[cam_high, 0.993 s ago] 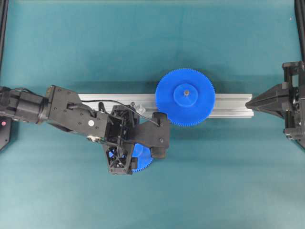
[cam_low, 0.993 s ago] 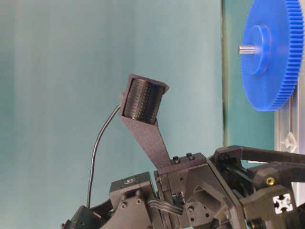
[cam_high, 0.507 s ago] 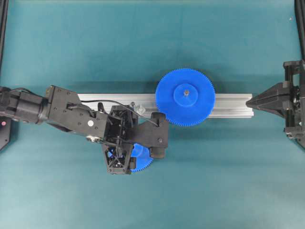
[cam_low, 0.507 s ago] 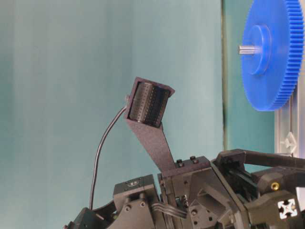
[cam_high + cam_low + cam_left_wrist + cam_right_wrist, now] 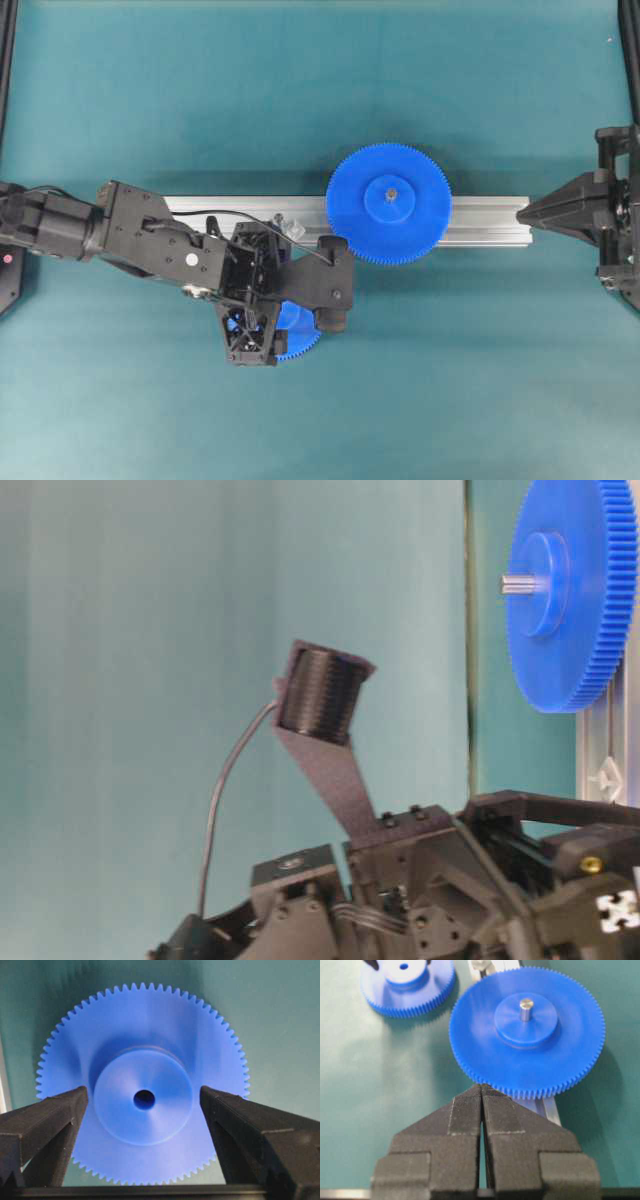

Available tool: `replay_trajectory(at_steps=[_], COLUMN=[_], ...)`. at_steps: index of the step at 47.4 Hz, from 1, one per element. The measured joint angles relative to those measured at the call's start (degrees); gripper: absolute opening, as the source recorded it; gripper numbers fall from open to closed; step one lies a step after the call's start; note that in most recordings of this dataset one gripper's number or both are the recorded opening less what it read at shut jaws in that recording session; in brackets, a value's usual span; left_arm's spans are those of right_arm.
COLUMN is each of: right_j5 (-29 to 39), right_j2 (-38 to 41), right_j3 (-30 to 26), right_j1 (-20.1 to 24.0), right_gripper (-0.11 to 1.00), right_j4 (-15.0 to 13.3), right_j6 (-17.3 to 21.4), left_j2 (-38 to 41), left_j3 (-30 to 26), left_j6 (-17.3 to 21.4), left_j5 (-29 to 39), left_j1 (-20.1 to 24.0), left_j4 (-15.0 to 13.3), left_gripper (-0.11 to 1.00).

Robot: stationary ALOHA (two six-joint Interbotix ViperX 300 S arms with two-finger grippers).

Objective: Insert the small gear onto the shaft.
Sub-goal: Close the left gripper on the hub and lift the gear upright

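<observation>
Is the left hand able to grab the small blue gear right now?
Probably yes. The left hand is open, with one finger on each side of the small gear's raised hub, and nothing sits between them.

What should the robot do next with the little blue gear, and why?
Probably close the left tool onto the raised round hub of the small blue plastic toothed gear. Its two black fingers stand open on either side of the hub with gaps showing, and the gear lies flat on the teal table, so nothing holds it yet.
</observation>
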Motion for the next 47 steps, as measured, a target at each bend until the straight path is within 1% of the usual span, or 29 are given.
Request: replay_trajectory(at_steps=[27,47], right_j5=[0.0,0.0], right_j2=[-0.09,-0.09], right_j3=[0.0,0.0], right_j1=[0.0,0.0], right_gripper=[0.01,0.01], right_j4=[0.0,0.0], right_j6=[0.0,0.0], left_j2=[0.88,0.88], left_j3=[1.41,1.67], left_j6=[-0.18,-0.18], left_j5=[-2.46,-2.64], left_j1=[0.0,0.0], left_j4=[0.0,0.0], left_gripper=[0.93,0.92])
